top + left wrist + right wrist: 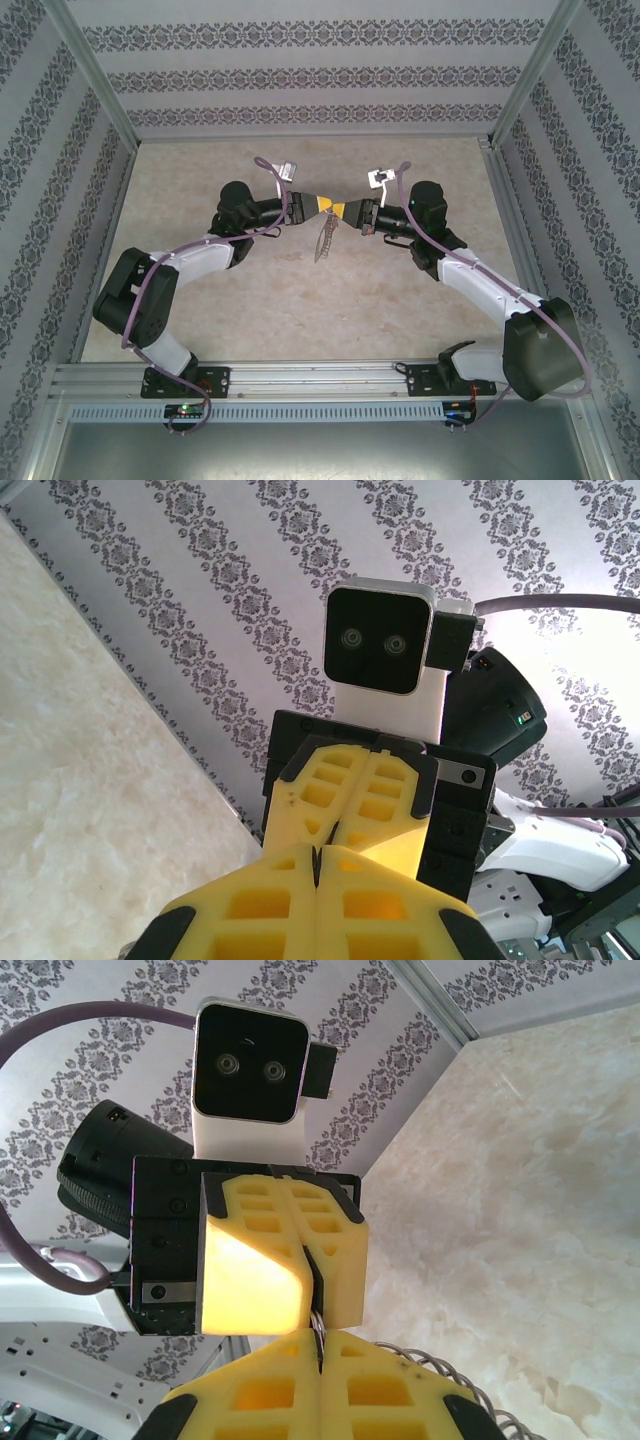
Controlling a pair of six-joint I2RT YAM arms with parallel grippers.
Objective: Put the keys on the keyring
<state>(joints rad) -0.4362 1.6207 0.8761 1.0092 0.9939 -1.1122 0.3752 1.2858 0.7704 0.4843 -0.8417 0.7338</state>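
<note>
Grey metal hangs just under the spot where the two sets of jaws meet tip to tip above the middle of the table (250, 320): this is the keyring (324, 242), dangling free of the surface and tilted a little toward the left arm (190, 255). In the right wrist view its row of small rings (450, 1375) runs out along the side of the right arm's own yellow fingers (260, 1395), and a thin sliver of metal shows at the seam where those fingers press together. The right jaws are therefore fully closed and pinch the keyring at its upper end. The left jaws are closed too, with their yellow fingers (250, 1280) pressed flat against each other and their tips almost touching the right arm's. I cannot tell whether they hold anything.

One keyring is in view. The small rings along its edge are too fine to count. I cannot make out the key or its red tag in any view. There are two arms, the right arm (480, 285) reaching in from the opposite side, and each has one pair of yellow fingers.
</note>
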